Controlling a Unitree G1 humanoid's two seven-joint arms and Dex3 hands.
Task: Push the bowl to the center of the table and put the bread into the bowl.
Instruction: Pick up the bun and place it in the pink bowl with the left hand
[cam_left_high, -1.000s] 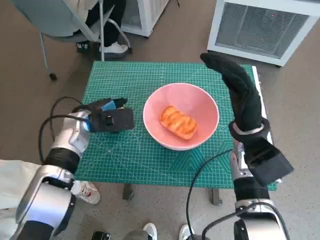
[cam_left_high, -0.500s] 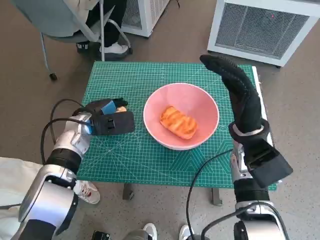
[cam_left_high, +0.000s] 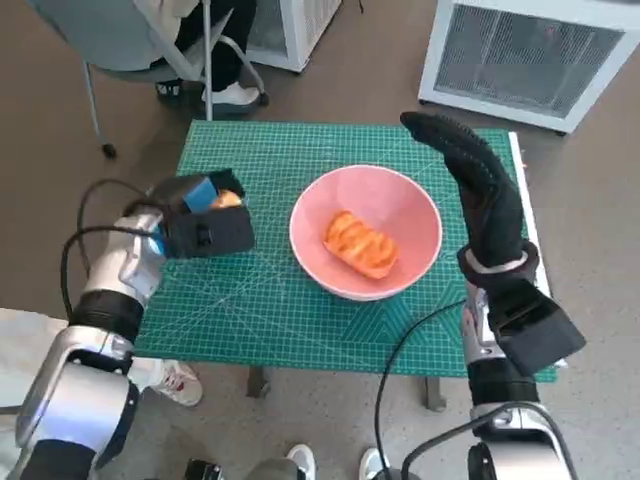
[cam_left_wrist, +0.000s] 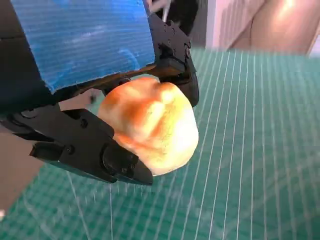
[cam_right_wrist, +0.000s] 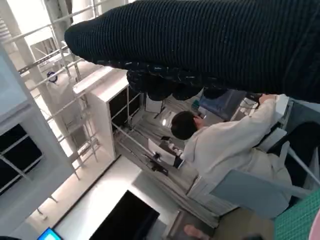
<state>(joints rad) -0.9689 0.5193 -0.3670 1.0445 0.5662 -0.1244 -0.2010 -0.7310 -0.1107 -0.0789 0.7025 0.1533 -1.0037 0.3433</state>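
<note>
On the counter (cam_left_high: 300, 320), which is covered by a green gridded cutting mat, a pink bowl (cam_left_high: 366, 232) sits near the middle with one piece of golden-brown bread (cam_left_high: 359, 245) lying inside it. Over the mat to the left of the bowl, well apart from it, the left hand (cam_left_high: 205, 222) hangs above the surface and holds a second bread roll (cam_left_wrist: 152, 122); the left wrist view shows the black fingers (cam_left_wrist: 87, 150) clamped on the roll from both sides, the blue-taped back above it and the green grid below. On the far side of the bowl the right hand (cam_left_high: 478, 190) stands upright in its black glove, well above the rim, fingers stretched out and holding nothing; it does not touch the bowl. Beyond the counter, a person (cam_right_wrist: 225, 145) in a pale top sits on a grey chair (cam_left_high: 110, 40), and a white grilled unit (cam_left_high: 535, 55) stands on the floor.
</note>
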